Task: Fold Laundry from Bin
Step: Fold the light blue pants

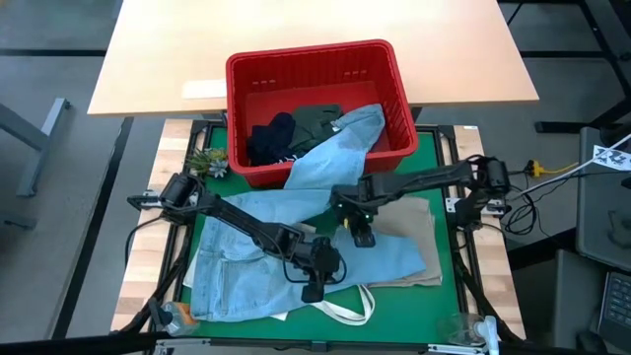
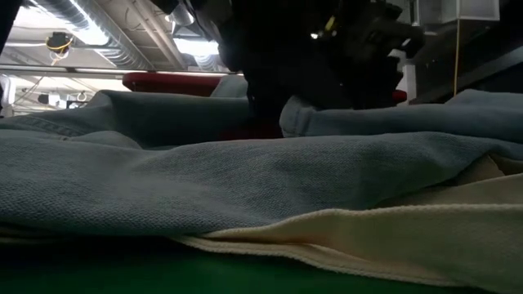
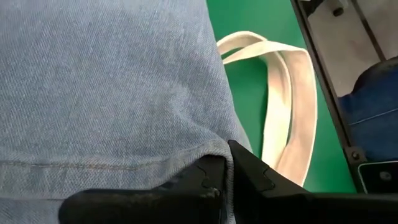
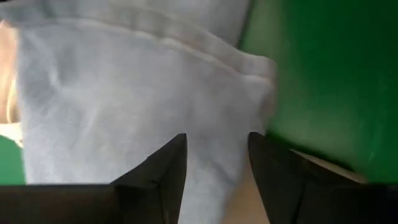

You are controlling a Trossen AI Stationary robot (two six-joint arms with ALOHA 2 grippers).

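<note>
Light blue denim jeans [image 1: 246, 261] lie spread over the green mat, one leg [image 1: 340, 148] running up over the near wall of the red bin [image 1: 315, 57]. Dark garments [image 1: 286, 133] remain inside the bin. A beige cloth [image 1: 419, 232] lies under the jeans at the right. My left gripper [image 1: 314, 289] is shut at the jeans' near hem [image 3: 186, 165]. My right gripper [image 1: 363, 237] stands open over the middle of the jeans, a ridge of denim [image 4: 217, 155] between its fingers. My left gripper pinches the jeans' stitched hem edge [image 3: 219, 155] between its two shut fingers, slanting down from the table's left. The cloth around it is raised off the mat. One layer or several, I cannot tell. My right gripper points steeply down with its fingers [image 4: 171, 168] astride the denim ridge; whether they touch it I cannot tell.
A white tote's handles [image 1: 345, 311] [image 3: 286, 93] lie on the mat just beside my left gripper, toward the near edge. A small plant [image 1: 207, 161] sits left of the bin. A clear glass [image 1: 458, 325] stands at the near right corner.
</note>
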